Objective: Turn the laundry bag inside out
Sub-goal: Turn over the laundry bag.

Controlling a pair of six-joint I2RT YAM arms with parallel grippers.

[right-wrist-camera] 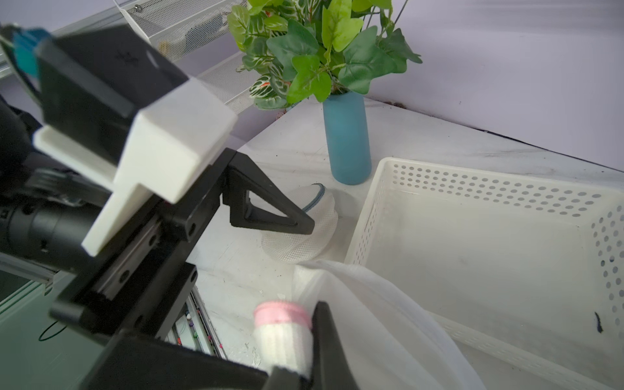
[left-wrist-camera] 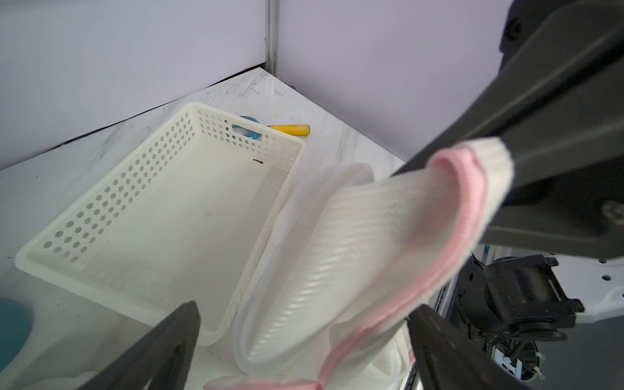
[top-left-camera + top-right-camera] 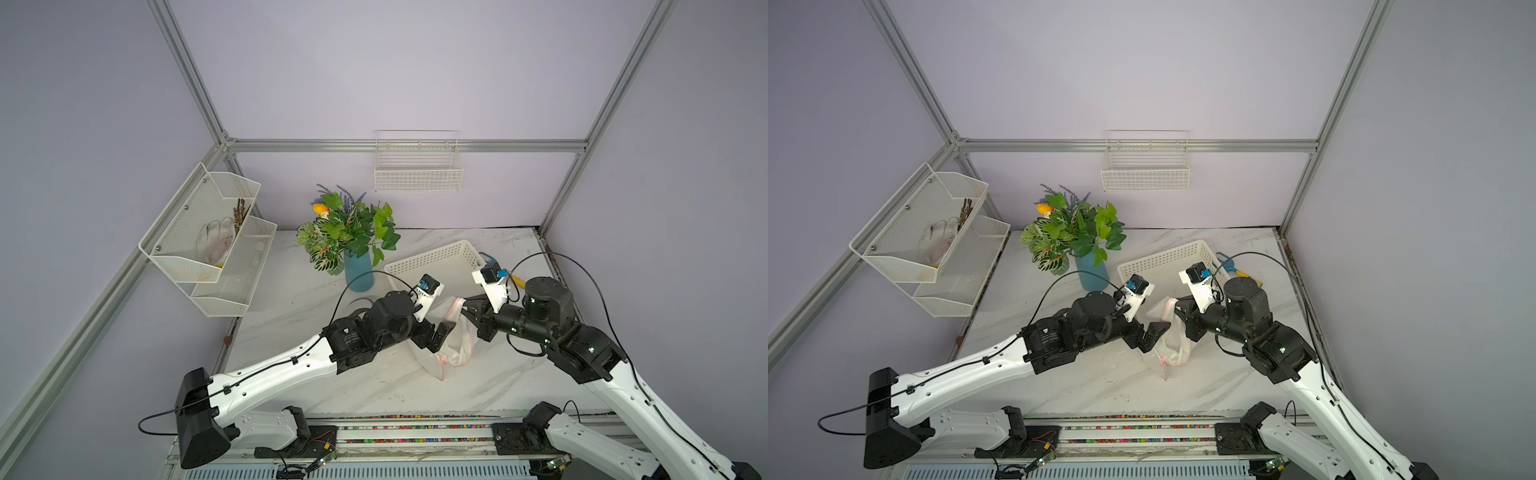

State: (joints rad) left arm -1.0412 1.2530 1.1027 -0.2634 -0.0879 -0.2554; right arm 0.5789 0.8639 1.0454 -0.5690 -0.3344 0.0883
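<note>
Bare tabletop [image 3: 374, 386] toward the near edge, perforated basket [image 3: 432, 257] blocking the far side, vase [image 3: 358, 272] beside it

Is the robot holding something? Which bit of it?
Its right hand pinches the laundry bag by the pink-edged rim. The left hand is open, gripping nothing.

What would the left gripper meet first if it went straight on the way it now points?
Most likely the laundry bag: its mesh hangs just ahead of the open left gripper, pinched at its pink edge by the right gripper. The white basket lies farther on, though depth is unclear.
</note>
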